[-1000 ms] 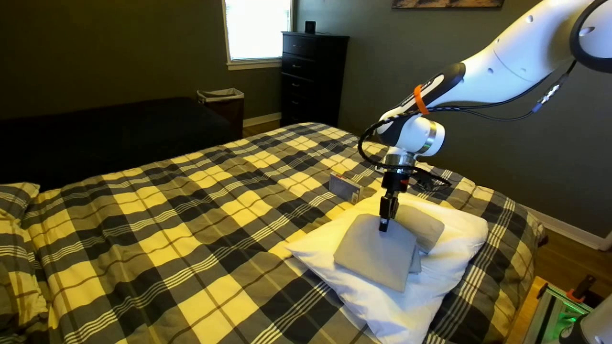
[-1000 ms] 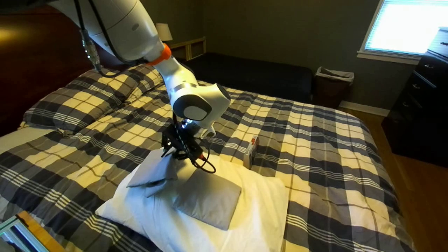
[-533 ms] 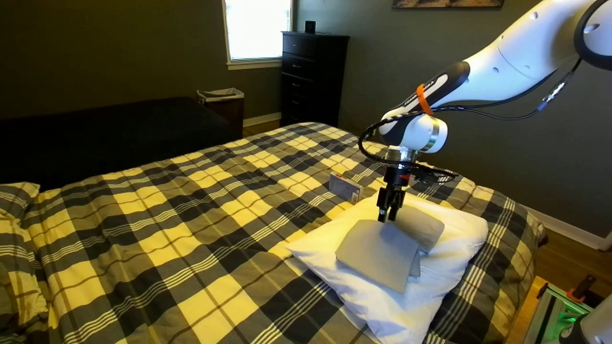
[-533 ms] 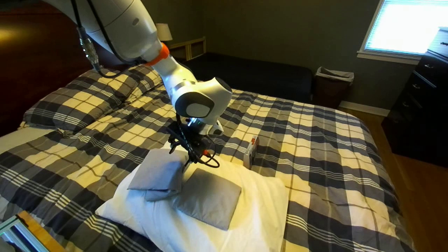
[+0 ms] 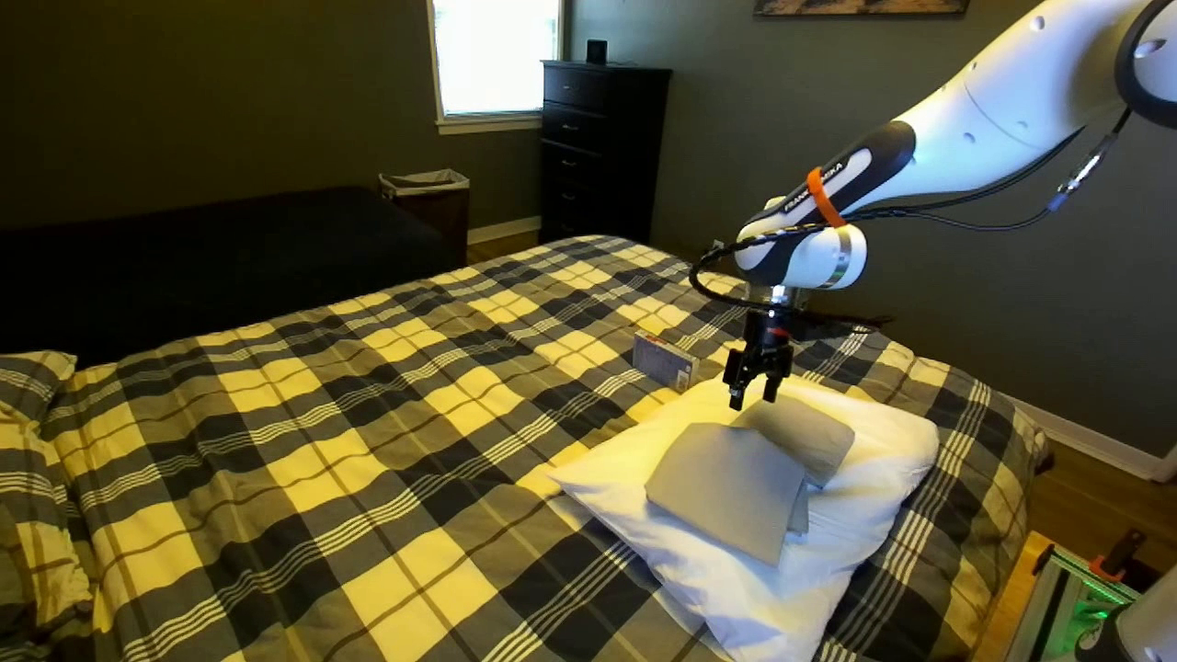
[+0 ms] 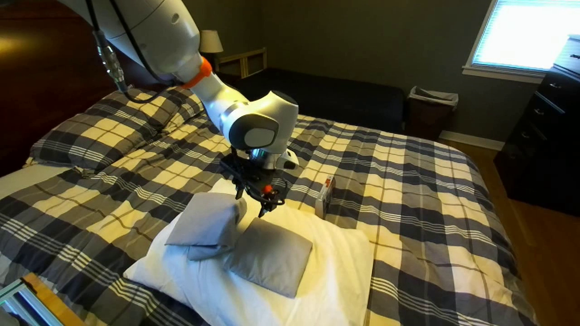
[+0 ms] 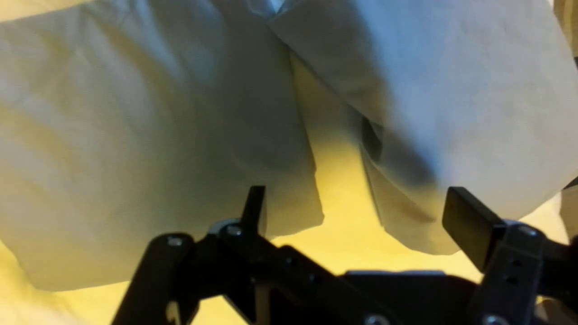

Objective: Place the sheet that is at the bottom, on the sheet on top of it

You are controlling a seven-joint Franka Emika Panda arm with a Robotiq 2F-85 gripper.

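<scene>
Checks of yellow, gray and black run all over the bed cover (image 5: 349, 441), with a black dresser (image 5: 602, 152) and a bright window (image 5: 497, 55) behind in both exterior views. On the cover you have a white pillow (image 6: 340, 271), and a small box (image 6: 325, 197) stands on its edge just beside it. On top of the pillow lie your flat gray sheet (image 6: 272, 258), which is nearly square, and your folded gray sheet (image 6: 204, 217), with a small flap (image 6: 206, 252) poking out from under one side. It is hard to tell whether that flap belongs to the same sheet or to another one below. From the wrist view you can see the two sheets come together near the top, and a strip of pillow shows between them lower down. In an exterior view your gripper (image 5: 754, 399) hangs point-down over the pillow, and you can see a gap between its fingertips (image 5: 736, 399) and the folded sheet. Its two fingers (image 7: 472, 221) are spread wide apart, with a big space between them. Seen from the wrist, one finger is in front of the flat sheet near its edge, and the other is in front of the folded sheet.
</scene>
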